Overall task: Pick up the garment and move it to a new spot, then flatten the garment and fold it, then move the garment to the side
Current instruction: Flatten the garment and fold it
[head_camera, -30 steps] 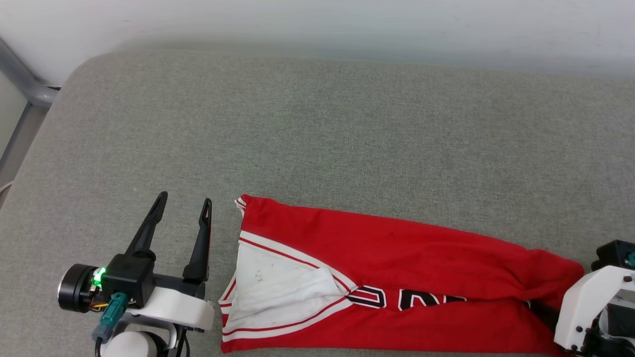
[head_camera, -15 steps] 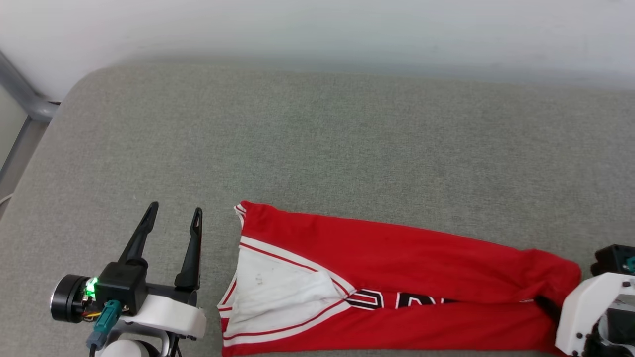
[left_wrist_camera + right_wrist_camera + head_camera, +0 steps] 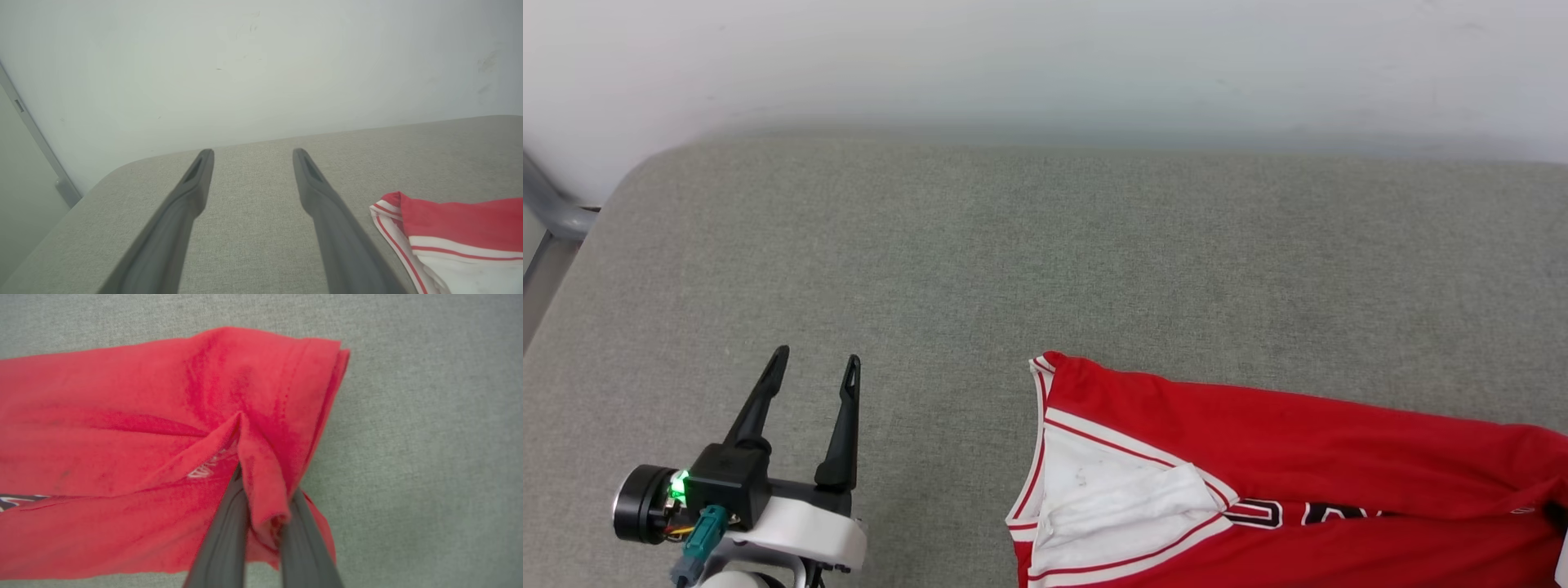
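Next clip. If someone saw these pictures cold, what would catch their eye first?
The red garment, folded into a long strip with a white, stripe-trimmed opening showing, lies at the near right of the grey padded surface. In the right wrist view the right gripper is shut on a bunched fold at its red end. The left gripper stands open and empty at the near left, apart from the cloth.
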